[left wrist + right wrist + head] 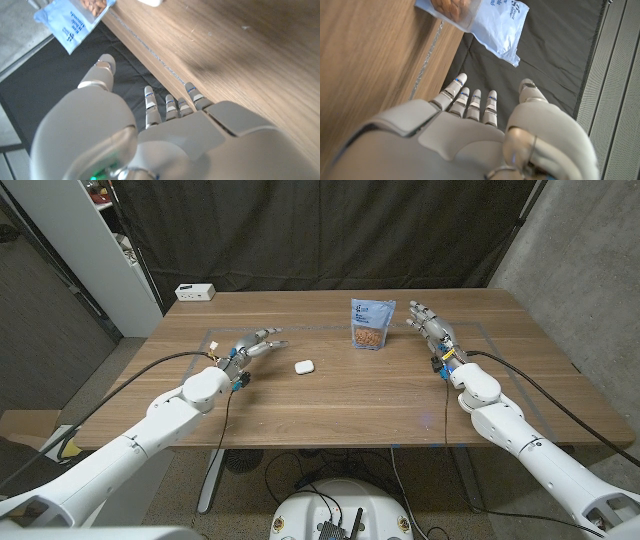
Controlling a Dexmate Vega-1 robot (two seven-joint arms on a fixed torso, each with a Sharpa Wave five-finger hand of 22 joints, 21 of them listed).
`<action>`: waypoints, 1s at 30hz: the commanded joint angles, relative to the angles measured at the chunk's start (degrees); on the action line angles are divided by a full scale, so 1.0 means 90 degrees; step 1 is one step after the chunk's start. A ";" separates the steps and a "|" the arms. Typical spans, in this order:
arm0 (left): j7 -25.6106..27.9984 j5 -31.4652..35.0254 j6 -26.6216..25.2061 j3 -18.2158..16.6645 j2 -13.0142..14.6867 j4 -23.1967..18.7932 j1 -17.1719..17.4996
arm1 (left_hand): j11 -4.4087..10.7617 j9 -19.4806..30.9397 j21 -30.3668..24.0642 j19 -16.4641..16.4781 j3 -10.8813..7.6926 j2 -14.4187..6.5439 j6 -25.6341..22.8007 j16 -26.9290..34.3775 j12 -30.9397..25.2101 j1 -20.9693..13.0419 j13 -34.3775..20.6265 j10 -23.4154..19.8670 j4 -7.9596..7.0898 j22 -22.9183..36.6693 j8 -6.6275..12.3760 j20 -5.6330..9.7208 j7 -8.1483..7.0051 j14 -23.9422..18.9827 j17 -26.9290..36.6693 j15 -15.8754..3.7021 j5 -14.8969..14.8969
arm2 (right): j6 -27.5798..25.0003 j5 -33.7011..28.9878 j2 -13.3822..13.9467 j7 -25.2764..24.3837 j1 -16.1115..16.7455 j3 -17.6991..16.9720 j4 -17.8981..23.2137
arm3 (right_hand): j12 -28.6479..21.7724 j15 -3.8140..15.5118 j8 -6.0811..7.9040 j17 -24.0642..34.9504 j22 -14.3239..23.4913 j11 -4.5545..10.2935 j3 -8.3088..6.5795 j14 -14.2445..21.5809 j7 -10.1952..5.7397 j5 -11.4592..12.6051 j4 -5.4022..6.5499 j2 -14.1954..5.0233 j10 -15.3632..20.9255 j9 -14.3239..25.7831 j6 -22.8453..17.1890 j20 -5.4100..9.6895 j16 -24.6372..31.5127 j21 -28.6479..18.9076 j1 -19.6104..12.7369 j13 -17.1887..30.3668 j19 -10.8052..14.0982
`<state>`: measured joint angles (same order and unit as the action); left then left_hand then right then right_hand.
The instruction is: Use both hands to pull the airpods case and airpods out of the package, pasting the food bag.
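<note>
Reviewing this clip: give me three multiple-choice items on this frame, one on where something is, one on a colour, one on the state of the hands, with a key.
1. Where does the white case lie?
A. On the table, between the left hand and the food bag
B. Inside the bag
C. In the right hand

2. What colour is the food bag?
A. Red
B. Blue with white print
C. Plain black

3. What are the two hands doing?
A. Both grip the bag
B. The left pinches the case
C. Both hold nothing, fingers apart

Key: 1 A, the head view shows the case alone on the wood; 2 B, the bag stands blue in the head view; 3 C, both hands are off the bag and case.
</note>
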<state>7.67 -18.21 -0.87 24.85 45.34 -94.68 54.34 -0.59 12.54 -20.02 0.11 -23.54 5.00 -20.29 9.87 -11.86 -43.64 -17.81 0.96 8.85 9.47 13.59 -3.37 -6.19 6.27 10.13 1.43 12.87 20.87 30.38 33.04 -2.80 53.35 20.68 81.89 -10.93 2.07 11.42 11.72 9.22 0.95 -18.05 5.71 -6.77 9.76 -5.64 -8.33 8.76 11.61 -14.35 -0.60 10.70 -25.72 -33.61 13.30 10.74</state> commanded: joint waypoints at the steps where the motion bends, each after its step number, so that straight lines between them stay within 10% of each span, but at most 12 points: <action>1: 0.0058 0.0986 -0.0648 0.0445 0.0403 -0.0331 -0.0210 | 0.0046 0.0062 0.0074 -0.0030 0.0152 0.0167 -0.0255 0.0047 -0.0024 0.0018 0.0013 0.0087 -0.0051 0.0036 0.0137 -0.0001 0.0040 0.0093 0.0024 -0.0022 0.0120 | 0.0124 -0.0145 0.0100 -0.0307 0.0327 -0.0131 0.0336 | 0.0008 0.0424 -0.0003 0.0004 0.0024 -0.0003 0.0034 -0.0020 0.0031 0.0043 0.0002 0.0022 -0.0050 0.0012 0.0007 0.0014 0.0021 0.0032 0.0067 0.0015 -0.0031; 30: 0.0460 0.2868 -0.0938 0.1221 -0.0034 -0.0253 -0.0556 | 0.0031 0.0329 0.0579 -0.0515 0.0664 0.0401 -0.0267 0.0061 -0.0052 0.0102 0.0048 0.0396 -0.0177 0.0041 0.0204 -0.0213 0.0162 0.0379 0.0034 0.0026 0.0591 | 0.0848 -0.0215 -0.0017 -0.0754 0.1217 -0.0524 0.0594 | -0.0040 0.0415 0.0009 -0.0019 0.0025 -0.0018 0.0061 -0.0035 0.0058 0.0063 -0.0014 0.0008 -0.0038 0.0016 0.0016 -0.0024 0.0059 0.0142 0.0087 0.0015 -0.0035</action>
<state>12.55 3.13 -8.96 33.42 46.90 -98.21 51.15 -0.31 15.29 -15.10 -4.20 -17.85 8.06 -22.49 9.97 -11.92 -42.47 -17.27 4.12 7.28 9.76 15.08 -4.99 -4.78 9.54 10.27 1.85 17.64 26.31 28.43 33.43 -8.44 61.75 17.31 86.89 -10.93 2.15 11.43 11.45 9.21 1.02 -17.69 5.64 -6.46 9.97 -5.76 -8.15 8.27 11.59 -14.05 -0.90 10.70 -24.56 -33.31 13.32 10.44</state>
